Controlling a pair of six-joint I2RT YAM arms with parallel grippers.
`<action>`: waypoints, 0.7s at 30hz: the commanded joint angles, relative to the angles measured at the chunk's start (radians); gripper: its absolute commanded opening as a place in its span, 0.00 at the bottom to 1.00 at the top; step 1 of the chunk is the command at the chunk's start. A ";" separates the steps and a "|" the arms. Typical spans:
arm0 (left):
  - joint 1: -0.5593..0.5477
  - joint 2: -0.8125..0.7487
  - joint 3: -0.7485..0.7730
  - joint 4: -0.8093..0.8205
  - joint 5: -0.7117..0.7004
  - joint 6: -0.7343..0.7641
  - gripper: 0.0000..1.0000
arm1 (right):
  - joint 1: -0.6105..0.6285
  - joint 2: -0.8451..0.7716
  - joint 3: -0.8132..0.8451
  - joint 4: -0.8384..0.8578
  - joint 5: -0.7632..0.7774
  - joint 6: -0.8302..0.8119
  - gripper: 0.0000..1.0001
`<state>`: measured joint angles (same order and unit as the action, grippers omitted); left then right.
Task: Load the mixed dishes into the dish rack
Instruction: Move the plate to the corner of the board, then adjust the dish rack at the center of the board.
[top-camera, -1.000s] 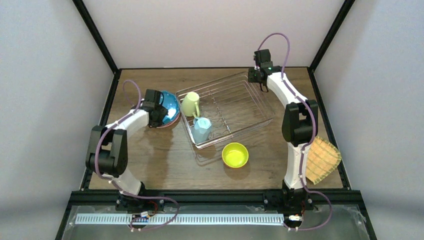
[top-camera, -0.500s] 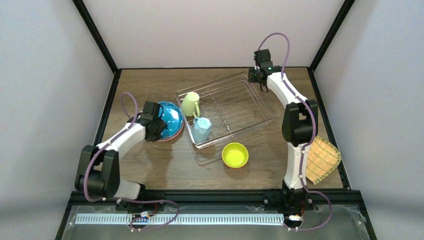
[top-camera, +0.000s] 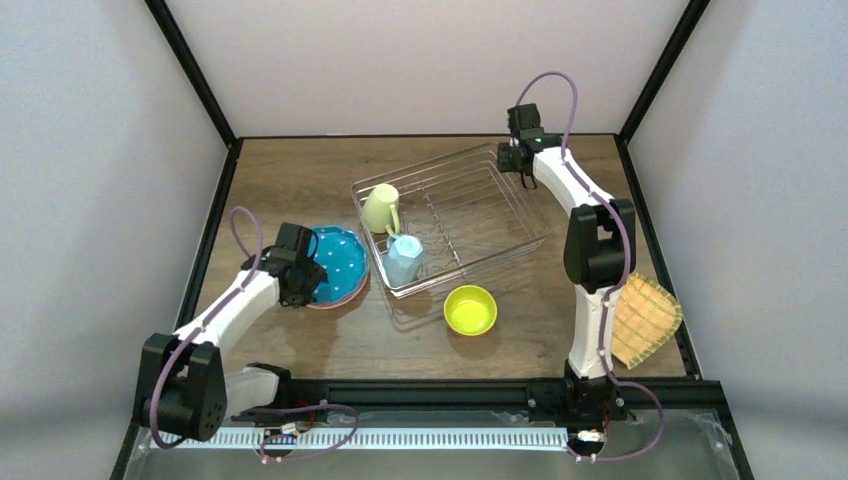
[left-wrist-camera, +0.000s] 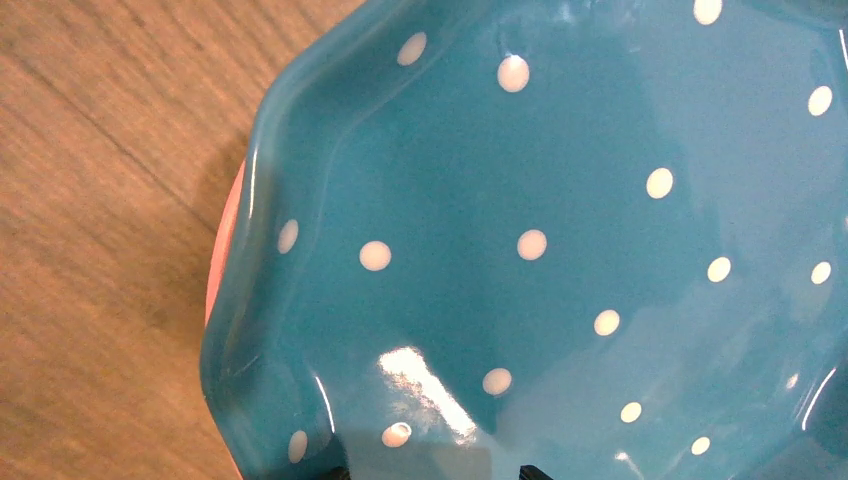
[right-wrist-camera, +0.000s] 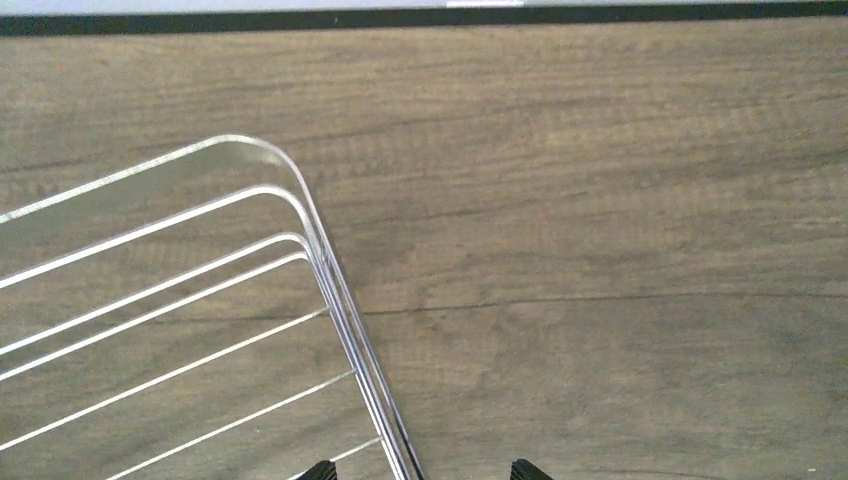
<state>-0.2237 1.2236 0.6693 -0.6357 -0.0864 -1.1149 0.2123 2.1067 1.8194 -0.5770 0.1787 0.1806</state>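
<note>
The blue dotted plate lies on a pink plate on the table, left of the dish rack. In the left wrist view the blue plate fills the frame, with a pink sliver at its left rim. My left gripper sits over the plate's left edge, jaws wide apart. A pale green mug and a light blue mug stand in the rack. My right gripper is open, straddling the rack's rim wire at its far right corner.
A lime bowl sits on the table just in front of the rack. A checked yellow-orange cloth lies at the table's right edge beside the right arm. Black frame posts border the table.
My left arm has pulled back toward the near left. The blue dotted plate and the pink plate under it have moved nearer with it. The right arm has hardly moved.
</note>
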 joint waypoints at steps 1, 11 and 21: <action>-0.009 -0.006 -0.067 -0.249 0.027 0.040 1.00 | 0.005 -0.013 -0.031 -0.029 -0.016 -0.002 0.99; -0.010 -0.064 -0.004 -0.312 0.022 0.055 1.00 | 0.005 0.049 -0.025 -0.047 -0.028 -0.025 0.99; -0.009 -0.103 0.137 -0.387 -0.027 0.054 1.00 | 0.004 0.133 0.043 -0.028 -0.061 -0.008 0.97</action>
<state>-0.2291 1.1427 0.7513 -0.9382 -0.0849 -1.0721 0.2111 2.2082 1.8324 -0.6128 0.1413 0.1577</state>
